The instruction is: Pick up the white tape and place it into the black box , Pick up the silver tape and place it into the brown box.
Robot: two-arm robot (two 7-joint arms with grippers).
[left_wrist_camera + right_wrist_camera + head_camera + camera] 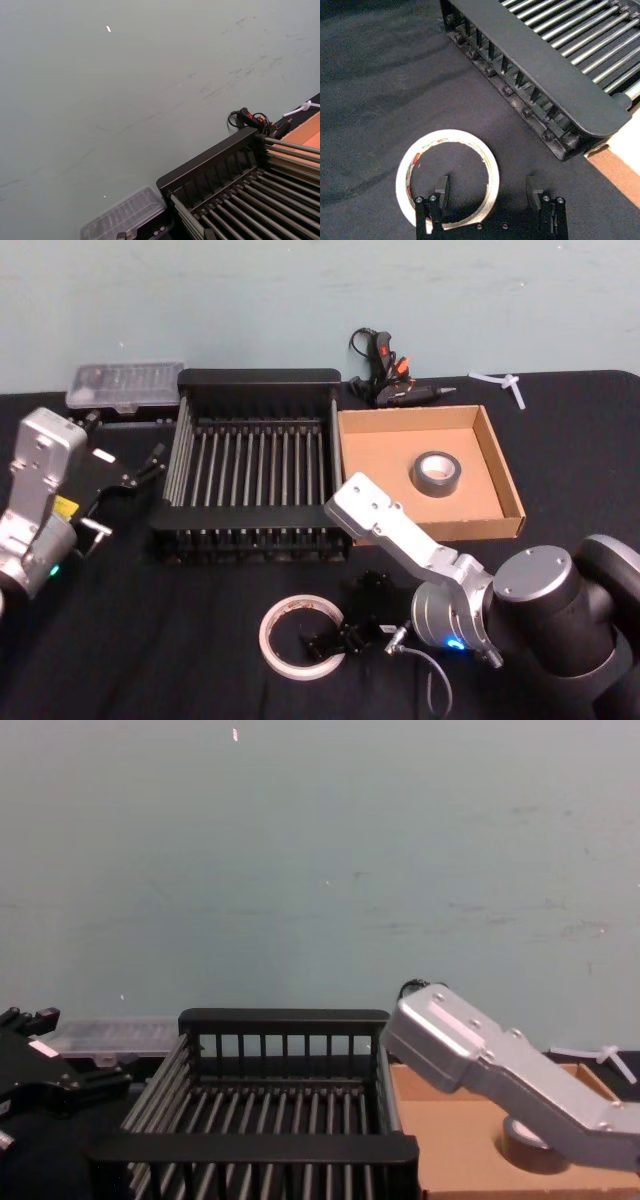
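Observation:
The white tape (270,645) lies flat on the black cloth in front of the black box (260,380). My right gripper (335,635) is low at the ring's right side and open. In the right wrist view one finger (441,189) stands inside the white tape (447,136) and the other outside, with the ring's wall between them. The silver tape (437,490) rests on the floor of the brown box (380,470), to the right of the black box. My left gripper (150,465) is parked open at the black box's left side.
A clear plastic case (125,385) sits behind the black box at the left. A black glue gun (385,370) with its cable lies behind the brown box, and a white plastic piece (500,380) at the back right. The black box's near rim (535,55) is close to my right gripper.

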